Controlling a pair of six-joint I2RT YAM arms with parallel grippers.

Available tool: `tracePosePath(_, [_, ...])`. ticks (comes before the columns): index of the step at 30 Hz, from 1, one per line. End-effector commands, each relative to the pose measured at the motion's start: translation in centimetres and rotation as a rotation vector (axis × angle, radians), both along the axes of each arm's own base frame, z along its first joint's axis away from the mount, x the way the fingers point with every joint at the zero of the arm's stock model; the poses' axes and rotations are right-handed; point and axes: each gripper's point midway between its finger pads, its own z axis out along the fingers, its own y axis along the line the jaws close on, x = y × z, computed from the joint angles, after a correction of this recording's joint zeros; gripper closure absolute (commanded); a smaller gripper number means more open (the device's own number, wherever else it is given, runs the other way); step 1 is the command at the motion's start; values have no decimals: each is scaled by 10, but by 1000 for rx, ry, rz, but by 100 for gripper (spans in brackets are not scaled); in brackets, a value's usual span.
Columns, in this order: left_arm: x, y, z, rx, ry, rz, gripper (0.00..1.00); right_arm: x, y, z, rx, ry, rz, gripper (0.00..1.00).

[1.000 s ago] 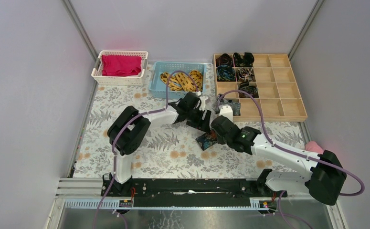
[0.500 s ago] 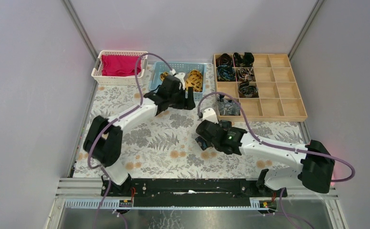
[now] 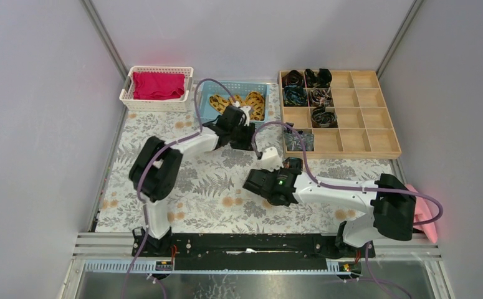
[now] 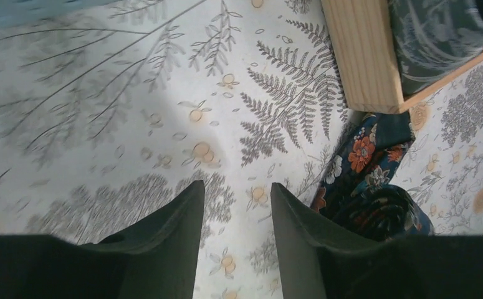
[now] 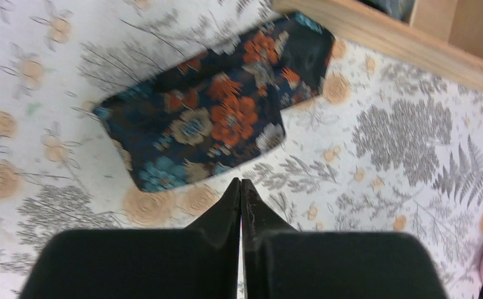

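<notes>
Jaws of the right gripper (image 5: 240,182) are pressed together on nothing, their tips just short of the tie (image 5: 207,128). The tie is dark blue with orange flowers and lies loose on the patterned surface (image 3: 133,143), just beside the near corner of the wooden tray (image 3: 338,154). A second ago both arms met over it. Since then the left gripper (image 4: 232,185), jaws apart and empty, has swung toward the blue basket (image 3: 260,84) and partly back. Neither arm holds the tie now.
</notes>
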Motion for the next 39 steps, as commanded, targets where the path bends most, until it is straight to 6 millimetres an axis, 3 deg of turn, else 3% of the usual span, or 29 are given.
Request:
tracePosePath(1, [6, -34, -14, -79, 41, -160, 52, -15, -39, -6, 20, -19, -148, 100])
tracePosePath(7, [0, -48, -32, -113, 95, -247, 51, -25, -55, -42, 57, 28, -242, 100])
tracePosePath(11, [-12, -61, -30, -172, 95, -331, 46, -19, -58, -67, 85, 71, -282, 100])
tracePosePath(16, [-31, -71, -34, -218, 122, -400, 46, -5, -63, -91, 174, 123, -298, 100])
tracePosePath(23, [-46, -77, -44, -182, 148, -431, 52, 17, -48, -88, 263, 134, -258, 100])
tracePosePath(33, [-54, -62, -57, -118, 169, -393, 55, 47, -20, -96, 264, 142, -207, 100])
tracePosePath(39, [-51, -59, -58, -94, 161, -377, 54, 46, -25, -88, 256, 135, -212, 100])
